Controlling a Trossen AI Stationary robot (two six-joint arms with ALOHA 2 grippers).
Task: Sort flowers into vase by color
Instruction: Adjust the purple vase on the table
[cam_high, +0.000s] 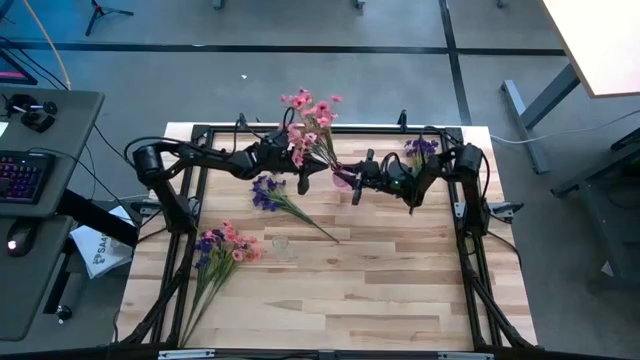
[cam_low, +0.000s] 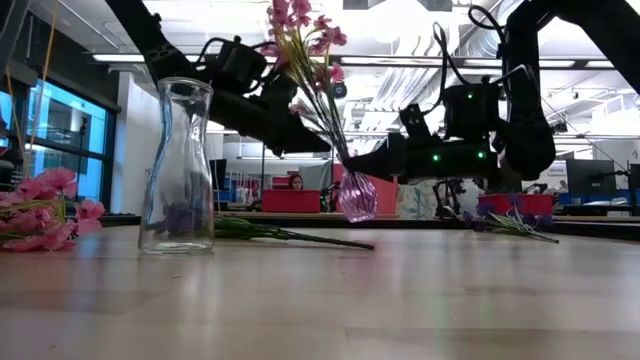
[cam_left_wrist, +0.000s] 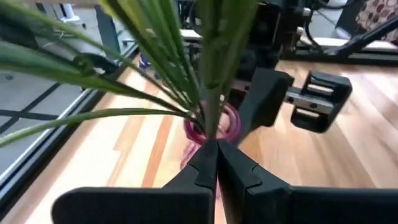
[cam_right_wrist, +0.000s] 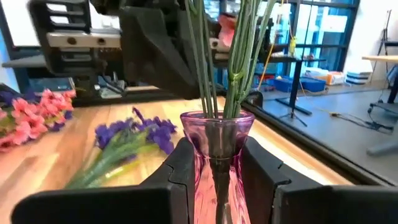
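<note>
- Right gripper (cam_right_wrist: 214, 165): clamped on the neck of the pink vase (cam_low: 357, 195), holding it lifted clear of the table (cam_high: 400, 290) near the far edge.
- Left gripper (cam_left_wrist: 217, 163): fingers pressed together on the green stems directly above the vase mouth.
- Pink flowers (cam_high: 312, 120): stems stand in the pink vase, blossoms leaning past the table's far edge.
- Purple flowers (cam_high: 268, 192): lying flat on the table, just beside the left gripper.
- Clear vase (cam_low: 179, 165): upright on the table, apart from both grippers, next to a mixed bunch (cam_high: 222, 245).
</note>
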